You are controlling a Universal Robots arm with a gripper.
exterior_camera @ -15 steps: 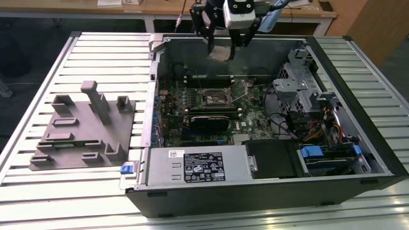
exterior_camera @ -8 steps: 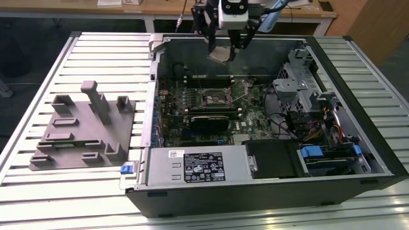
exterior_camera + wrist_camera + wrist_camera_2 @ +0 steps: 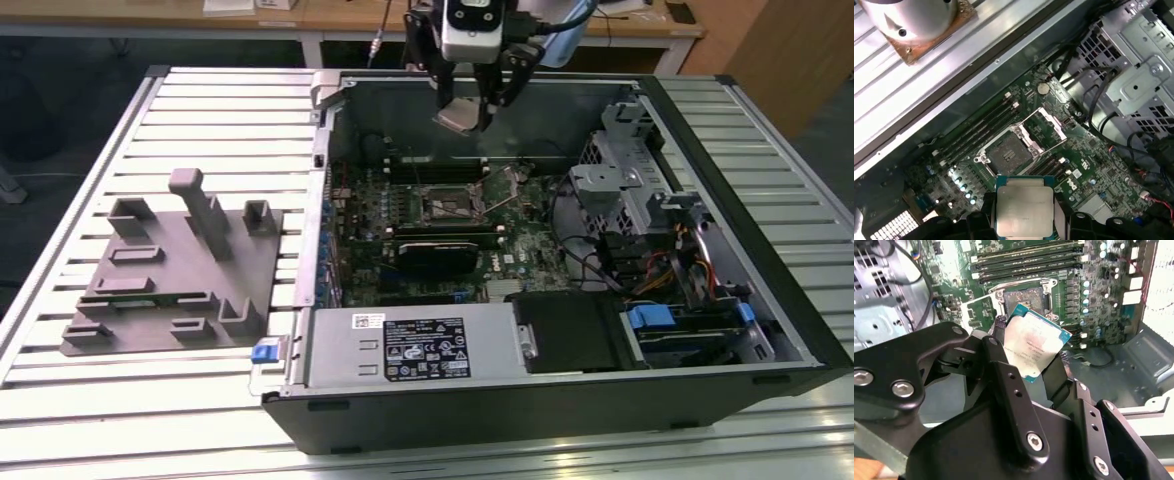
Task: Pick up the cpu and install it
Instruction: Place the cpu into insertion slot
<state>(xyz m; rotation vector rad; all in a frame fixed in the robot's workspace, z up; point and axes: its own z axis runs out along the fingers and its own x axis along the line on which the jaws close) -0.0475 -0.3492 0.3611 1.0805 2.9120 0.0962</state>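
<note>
The cpu (image 3: 457, 118), a flat square chip with a silvery top and a thin green edge, hangs in the air over the far part of the open computer case (image 3: 747, 370). My gripper (image 3: 470, 105) is shut on it, one finger on each of two opposite edges. In the second wrist view the cpu (image 3: 1031, 347) sits between the black fingers (image 3: 999, 357), tilted, with the motherboard beyond it. The first wrist view has the cpu (image 3: 1024, 210) above the board and short of the open black socket (image 3: 1009, 152), whose metal load plate (image 3: 1048, 125) is swung up. The socket (image 3: 447, 205) holds no chip.
Memory slots (image 3: 434, 165) lie just beyond the socket. A drive cage (image 3: 627, 180) and cables fill the case on the exterior view's right, and a power supply (image 3: 414, 345) sits at the near side. A grey fixture block (image 3: 167, 275) stands on the slatted table at the exterior view's left.
</note>
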